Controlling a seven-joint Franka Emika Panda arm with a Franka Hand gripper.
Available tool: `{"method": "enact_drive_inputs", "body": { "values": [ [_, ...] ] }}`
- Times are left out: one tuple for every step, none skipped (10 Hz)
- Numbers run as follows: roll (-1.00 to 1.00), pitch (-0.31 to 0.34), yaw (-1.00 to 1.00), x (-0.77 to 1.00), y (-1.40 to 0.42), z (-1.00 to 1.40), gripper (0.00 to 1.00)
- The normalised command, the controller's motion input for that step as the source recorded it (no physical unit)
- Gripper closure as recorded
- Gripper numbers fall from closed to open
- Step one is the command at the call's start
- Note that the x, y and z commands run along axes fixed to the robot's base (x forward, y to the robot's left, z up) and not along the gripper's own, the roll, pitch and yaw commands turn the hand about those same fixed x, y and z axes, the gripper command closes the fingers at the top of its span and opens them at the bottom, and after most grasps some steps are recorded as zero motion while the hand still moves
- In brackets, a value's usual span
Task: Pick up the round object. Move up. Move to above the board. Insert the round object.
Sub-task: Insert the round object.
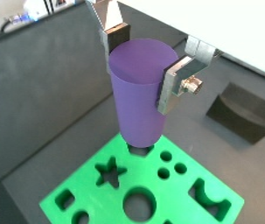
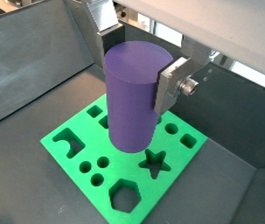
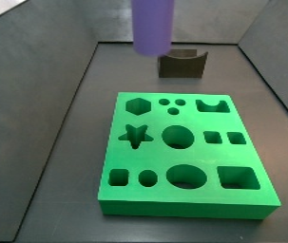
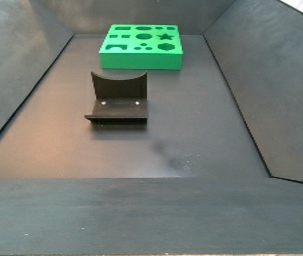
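My gripper (image 1: 144,63) is shut on the round object, a smooth purple cylinder peg (image 1: 137,96), and holds it upright by its upper part. Both wrist views show a silver finger (image 2: 170,83) on each side of the peg (image 2: 132,101). The peg hangs in the air above the bright green board (image 1: 187,206), its lower end over the area near the star hole (image 2: 156,162). In a side view only the peg's lower part (image 3: 154,24) shows, high above the board's far end (image 3: 184,195); the gripper is out of frame there. The board also shows far away (image 4: 143,60).
The dark fixture stands on the floor beyond the board (image 3: 182,64), also seen in a wrist view (image 1: 242,109) and a side view (image 4: 118,97). Grey sloped walls (image 3: 38,85) enclose the dark floor (image 4: 167,150).
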Motion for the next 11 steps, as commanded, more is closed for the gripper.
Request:
{"method": "enact_drive_inputs", "body": {
  "values": [
    [0.09, -0.104, 0.03, 0.36, -0.26, -0.46, 1.00],
    [0.15, -0.110, 0.00, 0.31, -0.34, -0.49, 1.00],
    [0.16, -0.094, 0.00, 0.38, -0.35, -0.48, 1.00],
    [0.17, -0.071, 0.00, 0.36, -0.34, -0.45, 1.00],
    [0.17, -0.051, 0.00, 0.38, -0.32, -0.44, 1.00],
    [0.17, -0.059, 0.00, 0.37, -0.32, -0.45, 1.00],
    [0.16, -0.060, 0.00, 0.41, -0.32, -0.42, 1.00],
    [0.16, -0.050, 0.00, 0.48, -0.31, -0.43, 1.00],
    [0.15, -0.049, 0.00, 0.50, -0.27, -0.45, 1.00],
    [0.15, -0.083, 0.04, 0.51, -0.16, -0.43, 1.00],
    [0.13, -0.117, 0.11, 0.55, -0.07, -0.40, 1.00]
  ]
}}
